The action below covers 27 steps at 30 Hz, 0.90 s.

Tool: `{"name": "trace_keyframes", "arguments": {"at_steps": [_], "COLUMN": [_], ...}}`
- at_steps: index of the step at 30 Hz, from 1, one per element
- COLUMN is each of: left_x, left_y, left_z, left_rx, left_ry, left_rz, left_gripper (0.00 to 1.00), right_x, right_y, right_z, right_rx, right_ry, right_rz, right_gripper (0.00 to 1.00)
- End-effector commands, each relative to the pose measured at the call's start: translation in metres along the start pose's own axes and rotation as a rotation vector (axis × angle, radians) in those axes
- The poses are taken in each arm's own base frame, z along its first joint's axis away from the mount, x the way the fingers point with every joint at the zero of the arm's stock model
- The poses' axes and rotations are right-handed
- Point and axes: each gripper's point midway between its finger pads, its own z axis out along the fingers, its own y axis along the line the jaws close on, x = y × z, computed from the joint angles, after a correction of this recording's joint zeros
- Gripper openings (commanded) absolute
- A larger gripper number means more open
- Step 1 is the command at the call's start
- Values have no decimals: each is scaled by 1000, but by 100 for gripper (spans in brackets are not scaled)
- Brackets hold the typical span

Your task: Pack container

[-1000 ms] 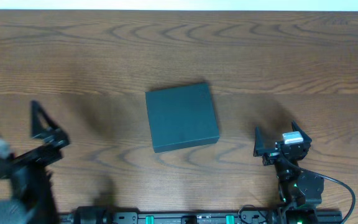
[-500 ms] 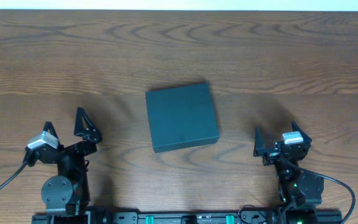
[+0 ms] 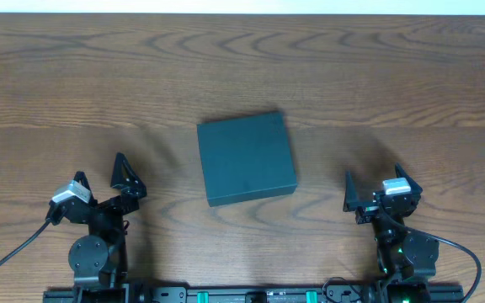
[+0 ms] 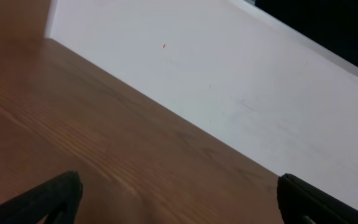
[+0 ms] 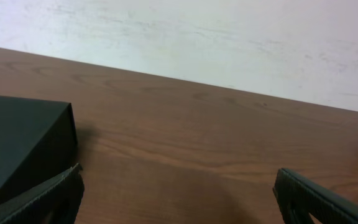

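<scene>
The container (image 3: 247, 158) is a dark teal square box, shut, lying flat at the middle of the wooden table. Its corner also shows at the left of the right wrist view (image 5: 20, 143). My left gripper (image 3: 101, 178) is open and empty near the front left edge, apart from the box. My right gripper (image 3: 375, 183) is open and empty at the front right, also apart from the box. The left wrist view shows only its finger tips (image 4: 179, 196) over bare wood; the right wrist view shows open fingers (image 5: 179, 193) with nothing between them.
The wooden table (image 3: 242, 76) runs back to a white wall (image 3: 242, 5). A black base rail (image 3: 242, 295) with cables lies along the front edge.
My left arm has swung in from the far left front edge toward the right and is still moving. The right arm and the box have not moved.
</scene>
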Motion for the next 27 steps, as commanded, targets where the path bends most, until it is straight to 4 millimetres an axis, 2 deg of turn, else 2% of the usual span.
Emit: {"name": "trace_keyframes", "arguments": {"at_steps": [1,17,24,27], "left_x": [2,31,49,50], "left_y": [0,15,25,26], "left_z": [-1,3,4,4], "left_rx": [11,-15,-38,-38], "left_ry": [-5,43,83,88], "left_rz": [-13,-3,6,60], "left_gripper": [98,99,98,98], "right_x": [1,1,1,1], "right_y": [-1,-1,-1,-1], "right_z": [0,0,0,0], "right_rx": [3,3,3,3], "right_ry": [4,4,4,4], "right_rz": [-6,-6,-6,-6], "right_gripper": [99,99,99,99]}}
